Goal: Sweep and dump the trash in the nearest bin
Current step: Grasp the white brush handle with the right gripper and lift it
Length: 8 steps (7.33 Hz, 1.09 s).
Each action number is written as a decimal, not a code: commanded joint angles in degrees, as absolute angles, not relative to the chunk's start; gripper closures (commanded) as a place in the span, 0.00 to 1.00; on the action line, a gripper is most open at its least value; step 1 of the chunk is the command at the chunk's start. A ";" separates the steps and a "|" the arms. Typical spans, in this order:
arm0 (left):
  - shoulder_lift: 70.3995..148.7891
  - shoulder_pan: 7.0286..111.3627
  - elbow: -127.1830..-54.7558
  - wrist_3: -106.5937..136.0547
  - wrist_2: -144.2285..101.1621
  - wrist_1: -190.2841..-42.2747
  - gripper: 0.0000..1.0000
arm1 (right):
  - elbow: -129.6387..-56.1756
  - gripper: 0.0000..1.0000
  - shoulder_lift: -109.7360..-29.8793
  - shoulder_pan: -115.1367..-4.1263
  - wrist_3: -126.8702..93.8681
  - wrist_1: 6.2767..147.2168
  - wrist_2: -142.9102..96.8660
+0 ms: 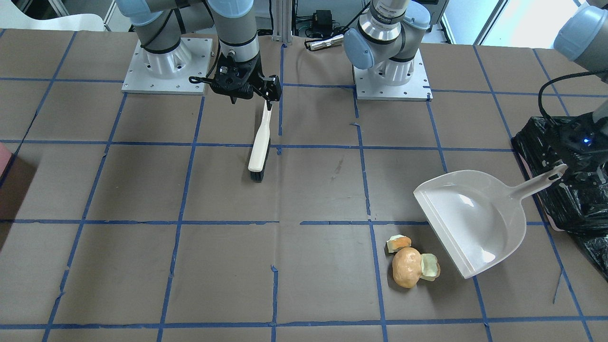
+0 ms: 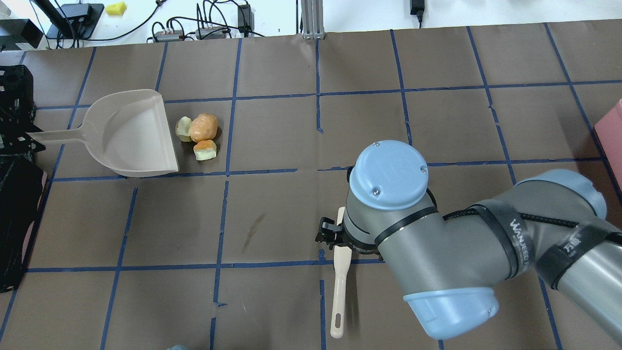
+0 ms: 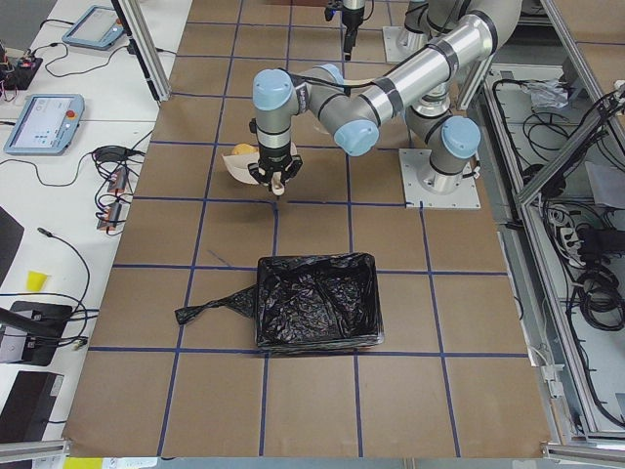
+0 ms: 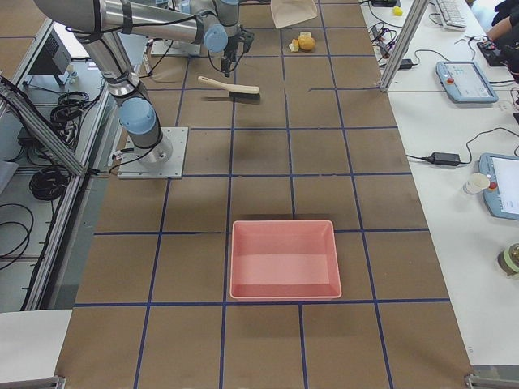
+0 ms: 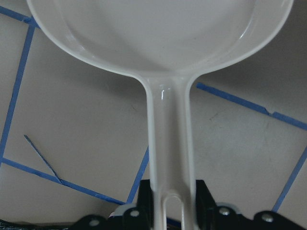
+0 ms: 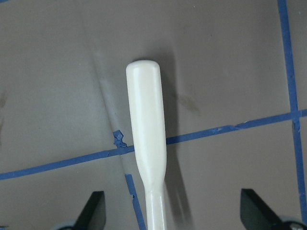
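The trash lies on the table just off the dustpan's lip: a tan-orange potato-like lump (image 1: 407, 267) (image 2: 203, 127) and two small scraps (image 1: 398, 243) (image 1: 430, 266). My left gripper (image 1: 563, 173) (image 5: 170, 206) is shut on the handle of the pale grey dustpan (image 1: 475, 218) (image 2: 131, 133) (image 5: 144, 33), whose mouth faces the trash. The cream brush (image 1: 259, 147) (image 2: 338, 291) (image 6: 146, 124) lies on the table. My right gripper (image 1: 251, 92) (image 6: 177, 211) is open above it, fingers (image 6: 96, 211) wide on either side of the handle. The black-bagged bin (image 3: 317, 301) (image 1: 570, 199) stands behind the left gripper.
A pinkish-red tray (image 4: 284, 259) (image 2: 612, 131) stands at the table's far right end. The right arm's wrist partly hides the brush head and the gripper from overhead. The arm bases (image 1: 166, 61) (image 1: 389, 71) stand along the robot's side of the table.
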State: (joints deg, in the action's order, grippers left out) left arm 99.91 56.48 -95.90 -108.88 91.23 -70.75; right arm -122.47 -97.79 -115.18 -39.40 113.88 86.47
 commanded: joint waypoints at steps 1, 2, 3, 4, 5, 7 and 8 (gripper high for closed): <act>104.82 55.72 -92.13 -118.01 90.53 -70.49 0.97 | -127.77 0.01 -101.76 -116.80 -42.26 115.39 86.49; 107.03 55.64 -90.20 -122.13 90.01 -70.49 0.97 | -129.62 0.01 -103.08 -116.89 -43.75 116.36 86.48; 108.62 55.63 -88.87 -124.26 90.00 -70.49 0.97 | -130.51 0.01 -103.36 -118.11 -46.64 117.32 86.40; 109.50 55.63 -87.90 -124.54 90.35 -70.49 0.96 | -130.52 0.01 -102.66 -120.13 -49.37 118.90 86.40; 110.90 55.63 -86.76 -124.89 90.61 -70.49 0.96 | -130.52 0.00 -101.79 -121.36 -50.53 120.13 86.40; 113.81 55.63 -84.12 -125.33 90.97 -70.05 0.96 | -130.60 0.00 -99.24 -121.55 -51.59 122.25 86.48; 114.51 55.63 -84.20 -125.16 90.79 -69.87 0.96 | -130.78 0.01 -99.05 -121.73 -51.50 122.26 87.53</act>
